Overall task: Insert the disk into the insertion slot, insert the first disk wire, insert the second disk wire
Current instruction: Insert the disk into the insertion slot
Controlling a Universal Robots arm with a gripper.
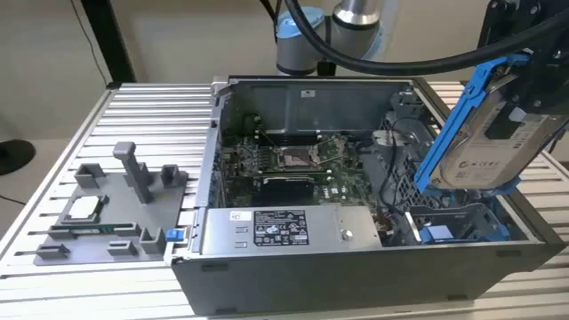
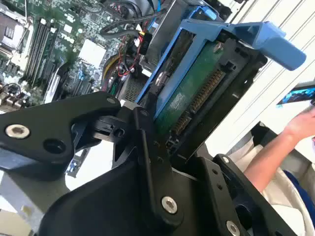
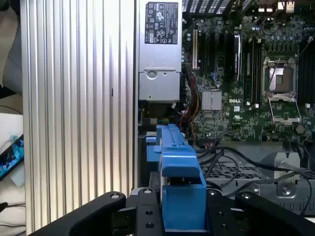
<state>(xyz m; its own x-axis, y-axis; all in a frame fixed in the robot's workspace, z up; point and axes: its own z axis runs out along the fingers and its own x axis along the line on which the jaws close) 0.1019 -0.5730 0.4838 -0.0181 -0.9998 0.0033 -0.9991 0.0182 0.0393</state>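
Claw [image 3: 180, 207] clamped on disk [image 1: 494, 143] — disk tilted, hanging above slot [image 1: 442, 232] at exterior view's lower right. Risk: skewed entry — disk jams in slot or snags nearby cables [image 1: 388, 181].

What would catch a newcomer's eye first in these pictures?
Most striking is the disk in its bright blue carrier, held tilted in the air by the gripper over the open computer case, at the exterior view's right. Below it sits the insertion slot with blue rails, the disk not yet in it. A person's arm shows in the second wrist view.
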